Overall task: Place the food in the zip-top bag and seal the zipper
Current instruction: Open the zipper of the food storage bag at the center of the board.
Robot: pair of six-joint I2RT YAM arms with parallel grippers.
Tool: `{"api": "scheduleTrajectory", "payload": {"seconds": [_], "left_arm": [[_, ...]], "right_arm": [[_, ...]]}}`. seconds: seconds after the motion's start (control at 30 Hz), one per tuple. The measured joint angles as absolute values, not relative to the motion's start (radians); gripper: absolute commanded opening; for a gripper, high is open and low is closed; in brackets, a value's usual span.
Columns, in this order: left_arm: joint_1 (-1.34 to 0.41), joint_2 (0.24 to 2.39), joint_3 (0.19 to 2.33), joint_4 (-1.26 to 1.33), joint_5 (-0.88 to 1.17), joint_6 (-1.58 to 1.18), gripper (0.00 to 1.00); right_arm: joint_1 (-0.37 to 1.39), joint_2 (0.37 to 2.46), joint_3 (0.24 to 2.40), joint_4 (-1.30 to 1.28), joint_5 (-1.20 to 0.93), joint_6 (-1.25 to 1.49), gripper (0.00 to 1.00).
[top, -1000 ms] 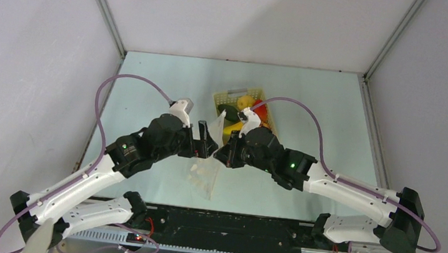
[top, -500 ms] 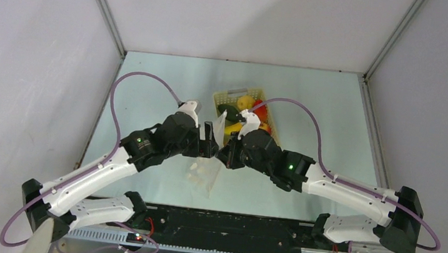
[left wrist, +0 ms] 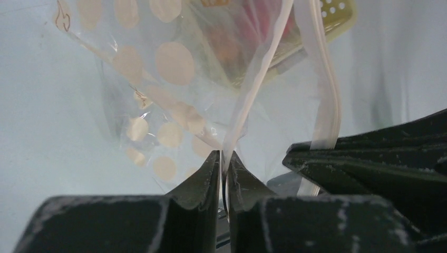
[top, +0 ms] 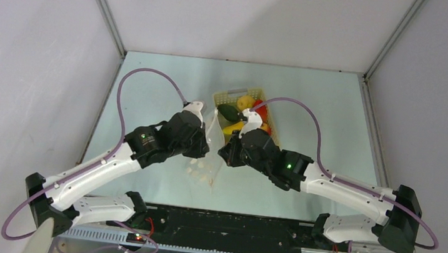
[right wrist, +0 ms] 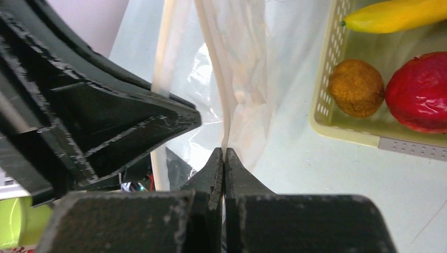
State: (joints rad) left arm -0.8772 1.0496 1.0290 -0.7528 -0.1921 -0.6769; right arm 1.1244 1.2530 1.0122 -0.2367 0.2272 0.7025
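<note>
Clear dotted zip-top bag (left wrist: pixel 158 79) hangs pinched by left gripper (left wrist: pixel 224 155) and right gripper (right wrist: pixel 224 153), its plastic blurring the food (right wrist: pixel 358 87) behind.

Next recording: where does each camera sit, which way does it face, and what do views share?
Top external: above and behind the bases, looking down at the table; both arms show, meeting at the zip-top bag beside the basket.
Left wrist: on the left arm, looking along the left gripper, shut on the bag's mouth edge; the other arm's fingers at right.
Right wrist: likewise along the right gripper, shut on the bag's other edge; the other arm's fingers at left.
Shared: every view shows bag and basket.
</note>
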Motion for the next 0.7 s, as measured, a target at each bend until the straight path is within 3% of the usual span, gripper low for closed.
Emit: {"api": "scheduleTrajectory", "payload": {"seconds": [0.23,0.7], "left_arm": [[-0.878,1.040,1.074,-0.858,-0.236,-0.672,0.00],[-0.886,0.886,1.251,-1.112,-0.268,-0.652,0.00]], "right_arm": [[1.108,1.264,1.013,-0.285,0.287,0.713,0.00],[1.006,1.329,1.040,-0.375,0.306,0.781,0.00]]}}
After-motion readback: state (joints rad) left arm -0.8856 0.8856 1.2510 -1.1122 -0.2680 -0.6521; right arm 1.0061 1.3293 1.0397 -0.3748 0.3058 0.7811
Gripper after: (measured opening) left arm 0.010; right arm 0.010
